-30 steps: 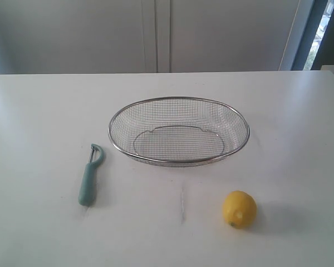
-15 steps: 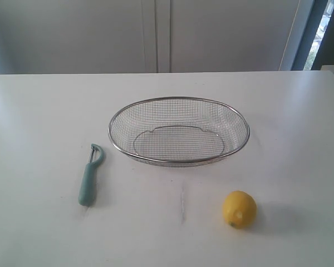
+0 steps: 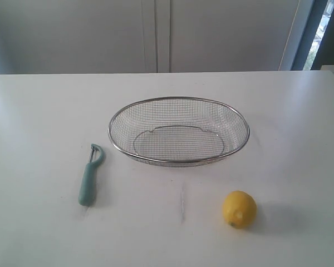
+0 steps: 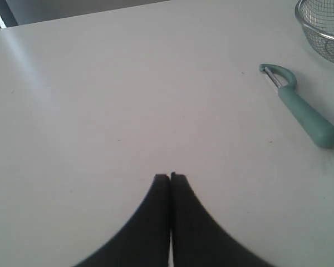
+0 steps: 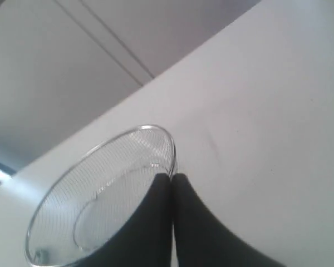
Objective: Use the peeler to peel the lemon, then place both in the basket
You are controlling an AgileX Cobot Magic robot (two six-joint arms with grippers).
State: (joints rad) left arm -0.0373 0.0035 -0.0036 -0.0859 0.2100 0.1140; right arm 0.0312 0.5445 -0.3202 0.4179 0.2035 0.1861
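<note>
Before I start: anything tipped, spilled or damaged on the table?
Nothing stands out. The basket sits upright and empty, the peeler lies flat to its left, and the lemon rests whole on the table.

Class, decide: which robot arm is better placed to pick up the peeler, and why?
Likely left. The peeler lies on the left arm's side, in view ahead of the left gripper; the right gripper faces the basket.

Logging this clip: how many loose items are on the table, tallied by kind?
lemon: 1
peeler: 1
basket: 1
Total: 3
</note>
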